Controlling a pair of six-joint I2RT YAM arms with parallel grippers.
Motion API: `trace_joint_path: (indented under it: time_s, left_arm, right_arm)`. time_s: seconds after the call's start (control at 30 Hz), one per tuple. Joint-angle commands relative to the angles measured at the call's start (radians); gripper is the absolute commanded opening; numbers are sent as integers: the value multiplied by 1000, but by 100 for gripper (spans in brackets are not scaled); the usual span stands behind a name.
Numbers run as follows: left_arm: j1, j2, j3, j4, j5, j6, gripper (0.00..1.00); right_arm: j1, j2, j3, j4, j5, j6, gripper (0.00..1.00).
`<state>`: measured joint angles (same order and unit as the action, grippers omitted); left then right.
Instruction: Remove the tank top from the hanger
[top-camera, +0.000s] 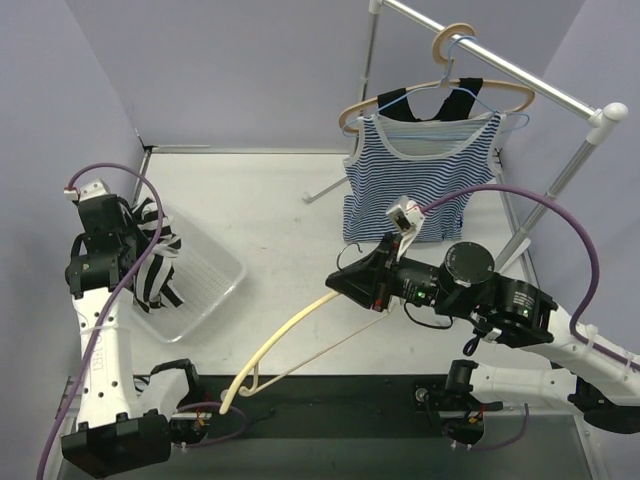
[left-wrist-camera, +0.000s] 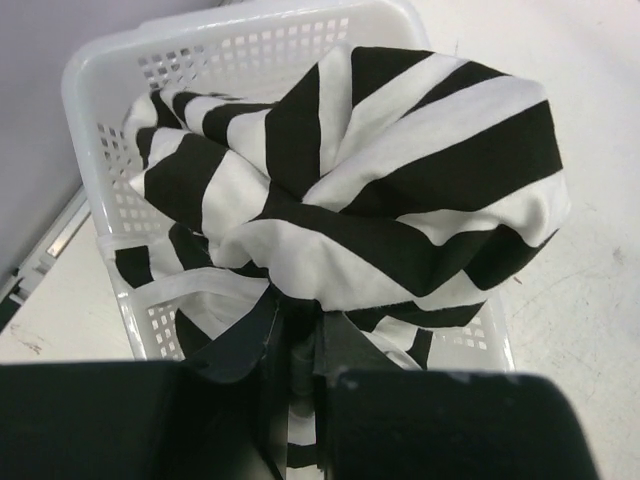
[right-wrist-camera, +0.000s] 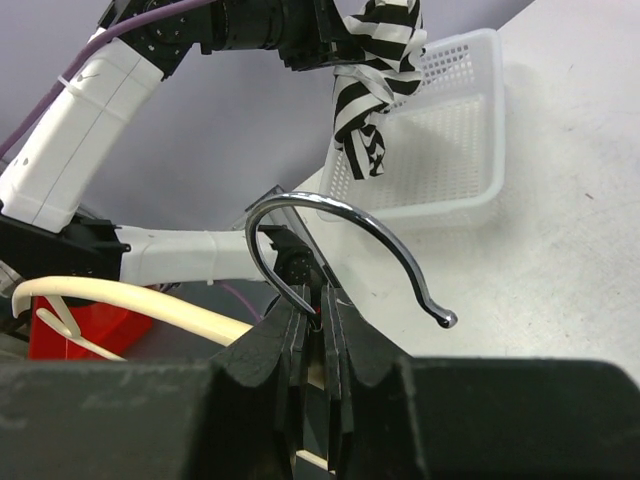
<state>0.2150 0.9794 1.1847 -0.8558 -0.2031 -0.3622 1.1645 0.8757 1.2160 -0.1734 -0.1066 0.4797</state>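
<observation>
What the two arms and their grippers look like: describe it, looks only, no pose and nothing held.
Both arms mix white links with black joint housings. The left arm has a purple cable plugged into a white block at the wrist. The right arm shows small green lights and carries its own purple cable. The left gripper and right gripper are matte black.

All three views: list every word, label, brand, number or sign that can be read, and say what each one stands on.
No text can be read in any view.
Blue-and-white tank top, hanger, white basket: no lettering shows.
White block on the right wrist: a dark mark, too small to read.
</observation>
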Motion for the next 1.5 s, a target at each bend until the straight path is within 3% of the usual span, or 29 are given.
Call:
trace_joint_path:
  time_s: [0.0,0.23,0.3,0.33,0.37,0.4,0.53,0.57,0.73,0.83,0.87,0.93,1.0,1.1,1.3,1.47]
  left_arm:
    - [11,-28,-68,87,-64,-95,0]
    - [32,37,-244,279,181,-135,0]
    - [34,65,-275,305,162,-135,0]
    - [35,91,-286,307,133,-138,9]
    - [37,103,-292,291,120,-144,27]
    - [40,111,-307,287,117,-150,53]
    - [41,87,-300,290,148,-113,82]
    - [40,75,-287,284,148,-104,85]
    - [35,16,-142,207,203,-40,87]
    - [12,-25,-109,214,365,-18,83]
    - [3,-45,-120,236,507,-17,84]
    - [-25,-102,-176,343,635,-35,90]
    - [-90,-131,-210,464,823,-73,91]
    - [-239,-122,-211,521,966,-67,90]
    - [-481,-171,-195,495,1016,11,90]
    - [-557,-191,-249,500,1125,63,91]
  right_arm:
    - [-5,8,-15,110,-25,39,0]
    - [-5,11,-70,129,-12,46,0]
    - [-5,6,-96,127,-7,48,0]
    - [-5,6,-105,126,-2,45,0]
    - [-5,6,-122,126,14,43,0]
    - [-5,6,-127,117,31,40,0]
    - [-5,19,-157,89,131,5,0]
    - [-6,29,-158,77,149,-18,0]
    - [-6,77,-130,46,255,-58,0]
    - [-8,104,-116,40,295,-81,0]
    - [-9,111,-116,37,306,-87,0]
    - [-12,109,-124,43,347,-110,0]
    - [-20,108,-148,67,380,-147,0]
    - [-71,100,-207,121,389,-156,0]
    - [-163,77,-233,153,320,-164,0]
    - [-192,66,-220,166,254,-196,0]
